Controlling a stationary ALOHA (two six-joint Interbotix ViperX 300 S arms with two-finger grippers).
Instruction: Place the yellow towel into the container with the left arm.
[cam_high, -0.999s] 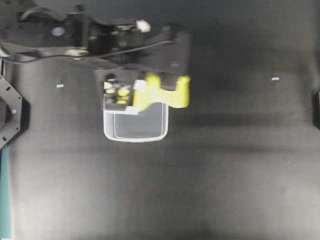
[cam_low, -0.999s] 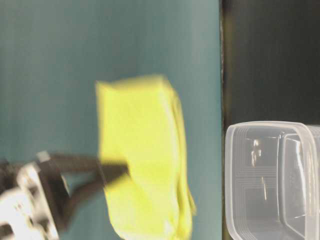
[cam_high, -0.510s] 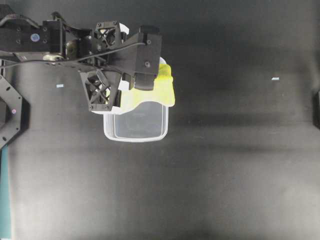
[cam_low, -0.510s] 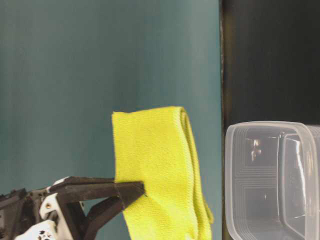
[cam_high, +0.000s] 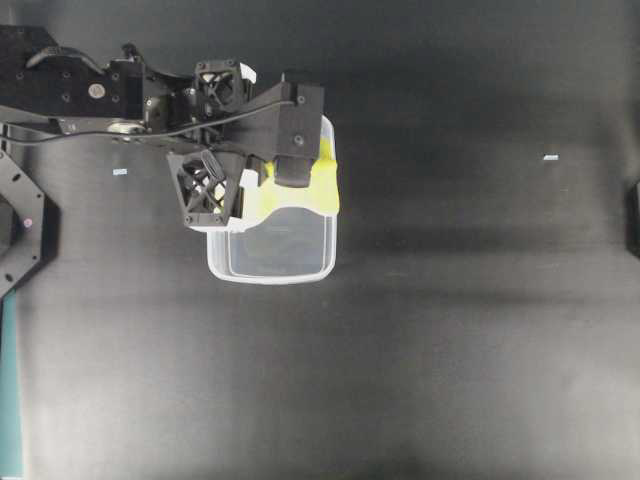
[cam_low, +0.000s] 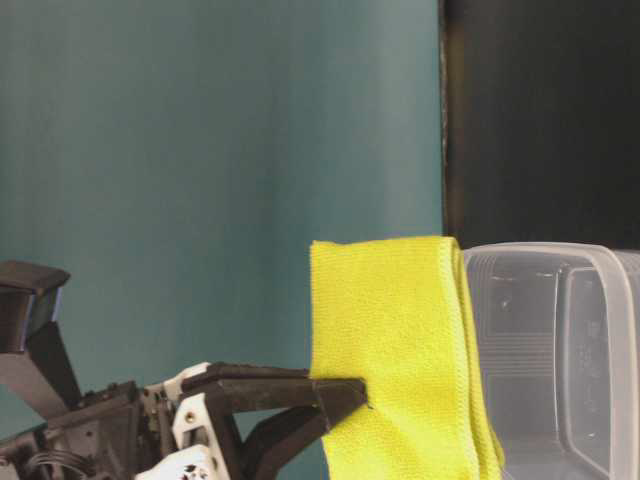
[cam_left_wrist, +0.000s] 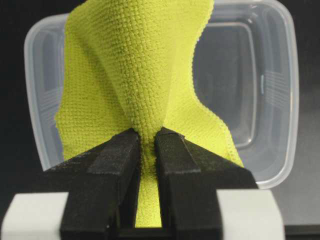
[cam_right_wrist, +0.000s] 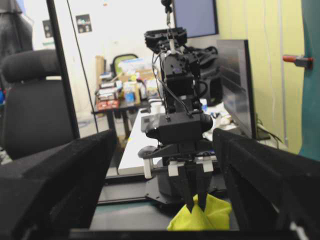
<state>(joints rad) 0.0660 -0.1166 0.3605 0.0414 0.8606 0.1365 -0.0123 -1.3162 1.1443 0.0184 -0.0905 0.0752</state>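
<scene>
As I look down from overhead, I count one tub (cam_high: 271, 245), one towel (cam_high: 300, 192) and one arm (cam_high: 150, 100) on the dark table (cam_high: 450, 330). My left hand (cam_high: 262, 186) sits over the tub's upper rim, and the towel hangs from it across the tub's top right corner.

At table level I see the same single towel (cam_low: 395, 340), folded in layers, pinched at its lower left by the left hand (cam_low: 350, 395); its right edge overlaps the one clear tub (cam_low: 560, 350).

From the left wrist, two black fingers (cam_left_wrist: 105, 170) stand nearly together, squeezing a bunched fold of the towel (cam_left_wrist: 135, 75), which drapes over the open tub (cam_left_wrist: 250, 90) beneath.

From the right wrist, I see the right hand's two fingers (cam_right_wrist: 55, 180) standing far apart with nothing between them. Across the table, the left hand (cam_right_wrist: 195, 202) points down, gripping the towel's (cam_right_wrist: 205, 217) top.
</scene>
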